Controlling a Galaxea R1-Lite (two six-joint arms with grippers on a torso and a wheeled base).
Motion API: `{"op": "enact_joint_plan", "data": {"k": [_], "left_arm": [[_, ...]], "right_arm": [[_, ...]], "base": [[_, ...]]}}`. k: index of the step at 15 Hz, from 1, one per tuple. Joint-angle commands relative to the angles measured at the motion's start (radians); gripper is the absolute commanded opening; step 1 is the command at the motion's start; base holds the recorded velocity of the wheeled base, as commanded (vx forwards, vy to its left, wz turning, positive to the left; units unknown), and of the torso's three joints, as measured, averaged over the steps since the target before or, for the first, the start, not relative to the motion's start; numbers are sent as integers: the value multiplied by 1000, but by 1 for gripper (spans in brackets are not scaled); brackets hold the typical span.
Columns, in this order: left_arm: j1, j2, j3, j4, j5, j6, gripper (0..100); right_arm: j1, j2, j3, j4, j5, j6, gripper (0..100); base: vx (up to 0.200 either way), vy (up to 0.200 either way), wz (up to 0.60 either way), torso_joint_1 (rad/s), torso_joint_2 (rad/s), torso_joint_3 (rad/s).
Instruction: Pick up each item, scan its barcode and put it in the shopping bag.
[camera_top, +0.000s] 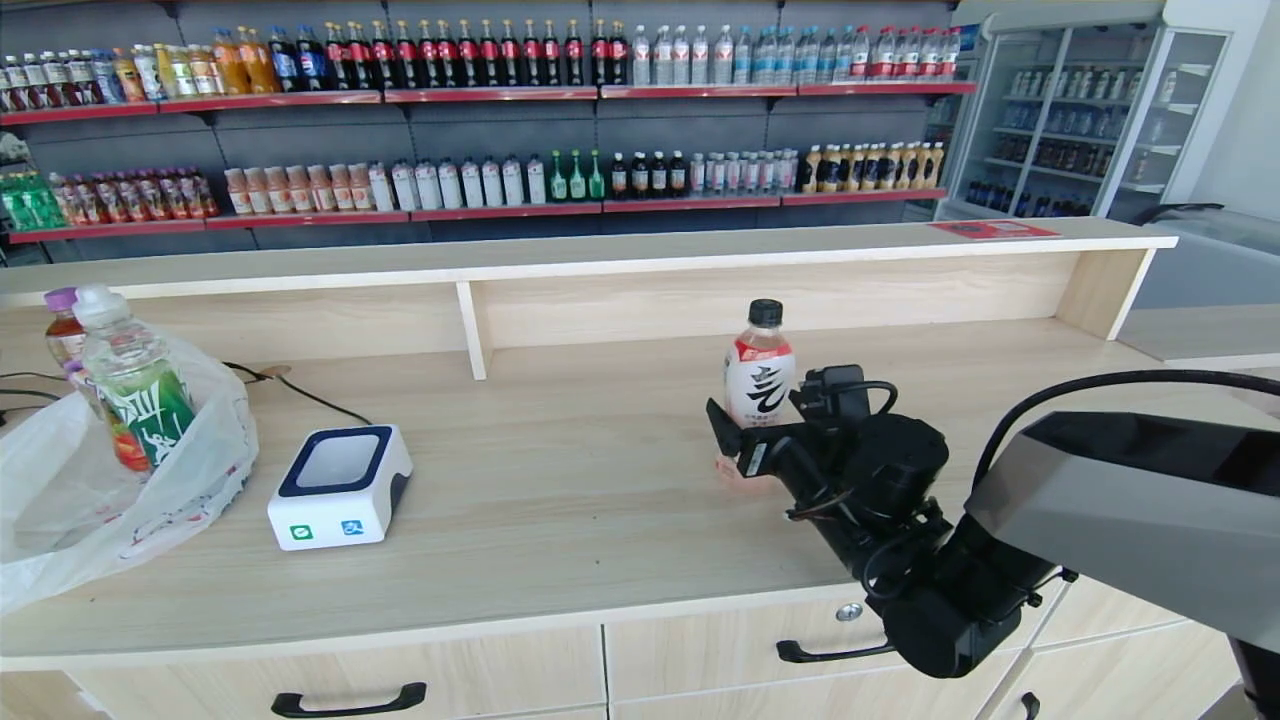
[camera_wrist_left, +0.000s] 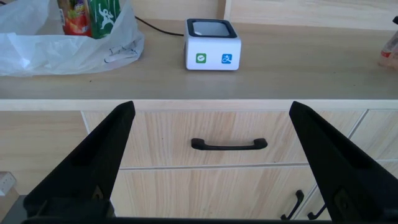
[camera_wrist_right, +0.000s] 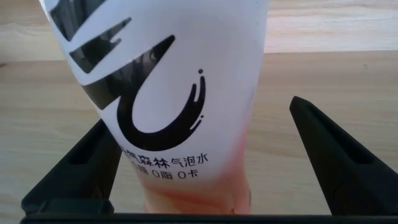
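Right gripper (camera_wrist_right: 199, 118) is spread wide, with the bottle (camera_top: 758, 370) upright between its fingers, well right of the scanner (camera_top: 340, 485).

Scanner (camera_top: 340, 487) between bottle (camera_top: 758, 370) and shopping bag (camera_top: 60, 500)

The bottle (camera_top: 758, 375) wears a white label with black brush strokes, a black cap and a pink blush at its base. At its eight o'clock the scanner (camera_top: 340, 487) is white, rimmed dark blue (one green icon, one blue). At the scanner's nine o'clock the shopping bag (camera_top: 60, 500) is translucent white, its green-labelled bottle (camera_top: 135, 385) streaked white. The counter (camera_top: 560, 480) is pale wood grain.
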Motion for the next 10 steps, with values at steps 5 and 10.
{"op": "enact_joint_plan", "data": {"k": [5, 10], "left_arm": [[0, 0, 0, -1, -1, 0, 100], [0, 0, 0, 1, -1, 0, 100]], "right_arm": [[1, 11, -8, -1, -1, 3, 100], [1, 9, -8, -1, -1, 9, 0]], "base": [[0, 0, 0, 0, 0, 0], [0, 0, 0, 0, 0, 0]]}}
